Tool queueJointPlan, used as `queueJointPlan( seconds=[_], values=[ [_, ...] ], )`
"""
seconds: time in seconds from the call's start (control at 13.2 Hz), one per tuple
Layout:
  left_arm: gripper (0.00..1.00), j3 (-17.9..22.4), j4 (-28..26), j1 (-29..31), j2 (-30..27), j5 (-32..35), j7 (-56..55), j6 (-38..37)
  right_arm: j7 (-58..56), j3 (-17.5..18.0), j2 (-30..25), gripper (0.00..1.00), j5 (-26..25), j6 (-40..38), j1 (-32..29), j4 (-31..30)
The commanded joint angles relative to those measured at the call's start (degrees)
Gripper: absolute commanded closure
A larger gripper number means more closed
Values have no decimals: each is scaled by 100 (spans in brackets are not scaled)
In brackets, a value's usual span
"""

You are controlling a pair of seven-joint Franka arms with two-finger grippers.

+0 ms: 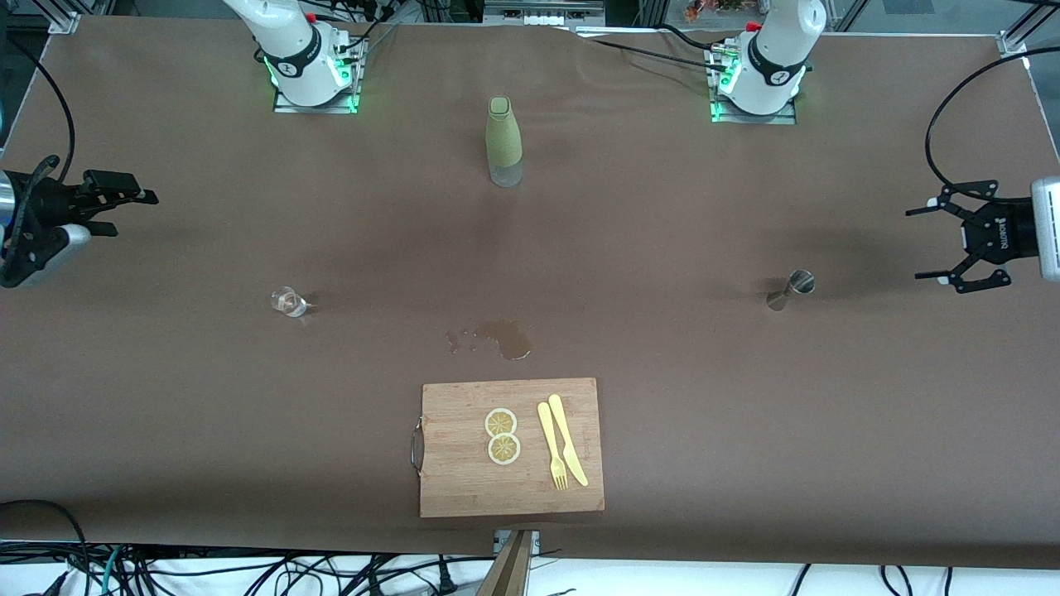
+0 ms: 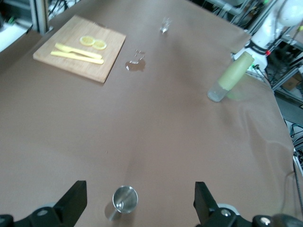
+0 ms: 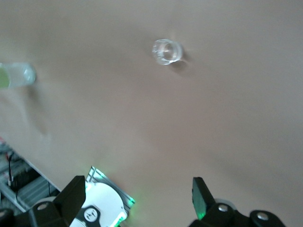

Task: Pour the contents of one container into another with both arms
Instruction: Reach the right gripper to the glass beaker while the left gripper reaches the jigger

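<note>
A tall green bottle with a clear base stands upright between the two arm bases. A small clear glass sits toward the right arm's end, and a metal jigger stands toward the left arm's end. My left gripper hangs open over the table edge at its end; the jigger shows between its fingers, untouched. My right gripper hangs open over its end of the table, apart from the glass.
A wet spill darkens the brown cloth mid-table. Nearer the camera lies a wooden cutting board carrying two lemon slices, a yellow fork and a knife. Cables trail along the table edges.
</note>
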Motion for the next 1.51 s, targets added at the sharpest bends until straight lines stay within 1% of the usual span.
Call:
queueJointPlan(
  seconds=[0.0,0.15,0.38,0.53,0.76,0.98,1.06,1.13,1.44],
  values=[
    [0,4,-32,253,501,-508,938,-267,-1721,41,480,0,694,-49,-437,3],
    [0,4,-85,429,949,-834,1745,-382,-3067,32,815,0,1083,170,-684,-6],
    [0,-5,-208,597,1635,-1300,2731,-514,-3984,41,1114,0,1409,206,-887,-94],
    [0,-5,-243,606,1908,-1433,3320,-514,-5316,32,1517,0,2048,364,-1018,-85],
    [0,-31,-243,658,2215,-1599,3734,-584,-7014,32,2115,0,2822,759,-1037,-59],
    [0,-58,-243,720,2637,-1880,4279,-654,-8641,32,2783,0,3998,979,-1072,-33],
    [0,-58,-243,720,2752,-1934,4429,-655,-8915,32,2968,0,4429,980,-1142,-41],
    [0,-66,-243,720,2831,-1986,4526,-663,-9049,32,3109,0,4590,962,-1160,-41],
    [0,-189,-208,694,3349,-2416,5026,-655,-9567,49,3479,0,4731,761,-1177,-103]
  ],
)
